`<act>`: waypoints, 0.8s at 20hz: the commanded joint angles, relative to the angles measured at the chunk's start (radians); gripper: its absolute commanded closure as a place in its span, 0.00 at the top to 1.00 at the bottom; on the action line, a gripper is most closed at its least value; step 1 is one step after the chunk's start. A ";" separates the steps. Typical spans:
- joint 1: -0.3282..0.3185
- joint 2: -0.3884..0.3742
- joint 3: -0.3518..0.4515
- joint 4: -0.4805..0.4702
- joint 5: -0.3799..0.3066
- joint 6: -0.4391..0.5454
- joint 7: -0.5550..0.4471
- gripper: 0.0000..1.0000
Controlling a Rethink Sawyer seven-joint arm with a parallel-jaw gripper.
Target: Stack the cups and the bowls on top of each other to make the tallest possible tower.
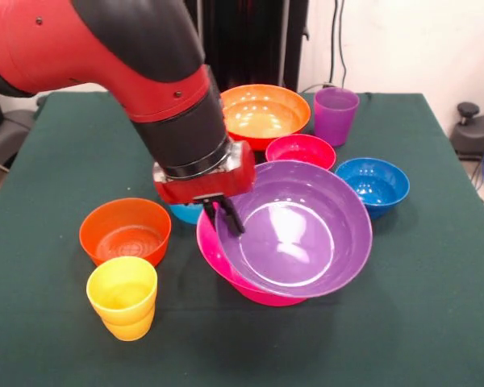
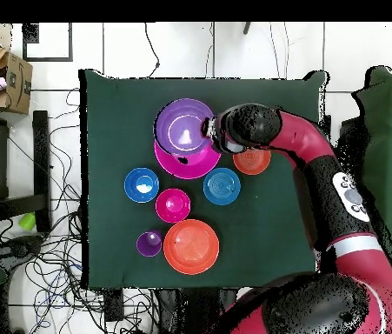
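My gripper (image 1: 224, 218) is shut on the left rim of the big purple bowl (image 1: 294, 230), with one finger inside it. The purple bowl is tilted toward the camera, in the big pink bowl (image 1: 226, 270); whether its underside rests on the pink bowl I cannot tell. In the overhead view the gripper (image 2: 209, 130) is at the right rim of the purple bowl (image 2: 182, 126), over the pink bowl (image 2: 190, 165). The small orange bowl (image 1: 125, 232) and the yellow cup (image 1: 123, 297) stand front left. The light blue bowl (image 1: 185, 214) is mostly hidden behind the gripper. No lime green cup shows on the table.
The big orange bowl (image 1: 262, 113), the purple cup (image 1: 335, 115), the red bowl (image 1: 300, 151) and the dark blue bowl (image 1: 373, 184) stand at the far and right side of the green table (image 1: 436, 306). Cables and a cardboard box (image 2: 12, 83) lie on the floor around it.
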 commanded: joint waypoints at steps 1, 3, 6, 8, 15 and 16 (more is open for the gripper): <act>-0.026 0.067 0.011 0.035 -0.055 -0.046 -0.131 0.00; -0.028 0.066 0.016 0.057 -0.057 -0.057 -0.119 0.00; -0.028 -0.005 0.010 0.158 -0.048 -0.078 -0.044 0.00; -0.031 -0.072 0.007 0.242 -0.039 -0.091 0.010 0.00; -0.042 -0.165 0.003 0.391 -0.017 -0.125 0.066 0.00; -0.042 -0.178 0.000 0.404 -0.017 -0.122 0.064 0.00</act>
